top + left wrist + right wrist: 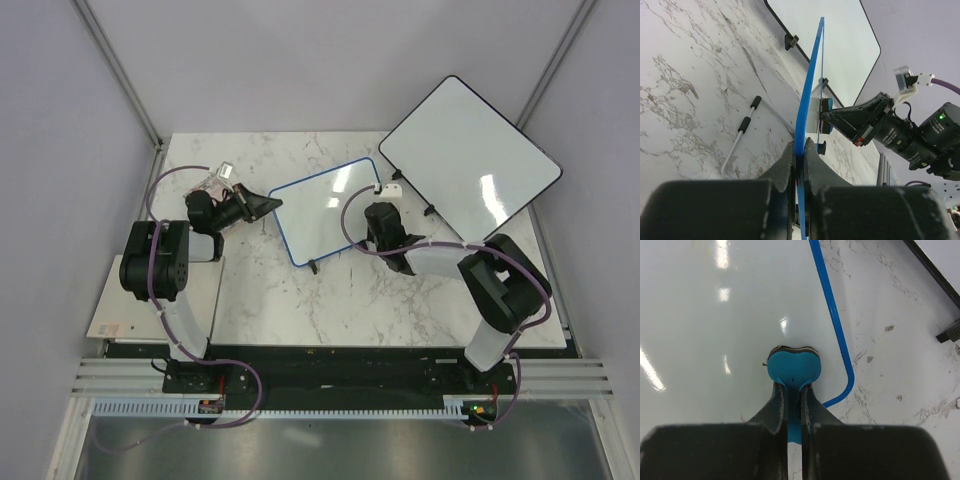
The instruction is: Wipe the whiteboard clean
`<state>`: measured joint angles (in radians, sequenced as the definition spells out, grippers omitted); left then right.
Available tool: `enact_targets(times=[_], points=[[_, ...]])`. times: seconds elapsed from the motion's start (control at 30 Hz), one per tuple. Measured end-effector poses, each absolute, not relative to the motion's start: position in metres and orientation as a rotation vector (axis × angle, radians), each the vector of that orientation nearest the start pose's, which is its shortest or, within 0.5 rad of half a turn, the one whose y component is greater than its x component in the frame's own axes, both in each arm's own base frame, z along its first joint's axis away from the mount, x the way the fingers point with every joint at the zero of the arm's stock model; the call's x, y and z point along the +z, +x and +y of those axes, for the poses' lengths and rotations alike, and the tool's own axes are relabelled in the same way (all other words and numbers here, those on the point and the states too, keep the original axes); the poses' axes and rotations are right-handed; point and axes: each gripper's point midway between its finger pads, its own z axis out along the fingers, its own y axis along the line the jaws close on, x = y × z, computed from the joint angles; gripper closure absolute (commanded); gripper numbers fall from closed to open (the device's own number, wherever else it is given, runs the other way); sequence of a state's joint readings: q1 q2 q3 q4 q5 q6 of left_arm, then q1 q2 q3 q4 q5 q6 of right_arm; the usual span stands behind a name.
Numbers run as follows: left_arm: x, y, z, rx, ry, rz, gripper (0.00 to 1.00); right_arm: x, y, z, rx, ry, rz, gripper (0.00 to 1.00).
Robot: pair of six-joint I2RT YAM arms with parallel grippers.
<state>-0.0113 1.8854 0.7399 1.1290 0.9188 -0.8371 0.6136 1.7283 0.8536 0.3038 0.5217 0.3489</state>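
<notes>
The small whiteboard [330, 208] with a thin blue frame stands tilted at the middle of the marble table. My left gripper [263, 205] is shut on its left frame edge; in the left wrist view the blue edge [813, 75] runs straight up from between my closed fingers, where the gripper [800, 148] clamps it. My right gripper [383, 216] is shut on a blue eraser [792, 366] and presses it flat on the white surface [705, 325] near the board's right corner [842, 347]. The eraser also shows in the left wrist view [826, 116].
A larger dark-framed white board [468, 158] stands tilted at the back right, close behind my right gripper; its black foot [950, 332] is near. A thin white wire leg with black caps [741, 131] lies on the marble table [270, 300].
</notes>
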Motion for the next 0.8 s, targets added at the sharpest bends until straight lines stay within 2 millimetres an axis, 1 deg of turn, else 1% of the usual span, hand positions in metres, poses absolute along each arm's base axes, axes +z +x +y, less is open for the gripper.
enact_targets(times=[0.2, 0.37, 0.8], points=[[0.136, 0.411, -0.163, -1.357, 0.073, 1.759, 0.98, 0.063, 0.395, 0.197, 0.042, 0.028, 2.054, 1.0], [0.136, 0.411, -0.163, -1.357, 0.075, 1.758, 0.98, 0.063, 0.387, 0.21, 0.049, -0.006, 2.052, 1.0], [0.136, 0.411, -0.163, -1.356, 0.076, 1.756, 0.98, 0.068, 0.392, 0.217, -0.031, -0.084, 2.037, 1.0]])
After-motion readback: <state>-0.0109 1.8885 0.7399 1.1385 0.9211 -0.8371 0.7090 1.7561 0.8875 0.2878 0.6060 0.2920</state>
